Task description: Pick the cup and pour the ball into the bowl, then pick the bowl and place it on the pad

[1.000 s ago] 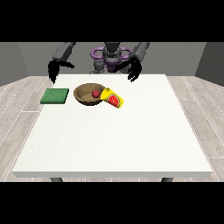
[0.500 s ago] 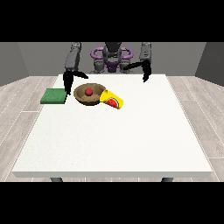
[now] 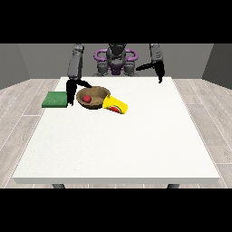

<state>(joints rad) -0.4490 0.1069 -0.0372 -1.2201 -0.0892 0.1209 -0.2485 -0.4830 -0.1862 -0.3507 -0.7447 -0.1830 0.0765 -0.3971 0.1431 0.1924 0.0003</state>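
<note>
Since the ball (image 3: pixel 87 98) already sits in the bowl (image 3: pixel 97 94), the hand at the view's left (image 3: pixel 71 89), fingers hanging straight, should clasp the rim squarely before lifting toward the pad (image 3: pixel 55 99).

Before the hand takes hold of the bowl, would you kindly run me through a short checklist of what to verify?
1. Ball inside the bowl: ok, the red ball rests in it.
2. Cup out of the way: not ok, it lies on its side against the bowl's rim.
3. Pad free to receive the bowl: ok, nothing rests on the green pad.
4. Hand at the view's left placed at the bowl: ok, it hangs between pad and bowl.
5. Fingers round the bowl's rim: cannot tell.
6. Hand at the view's right clear of the bowl: ok, raised far off.
</note>
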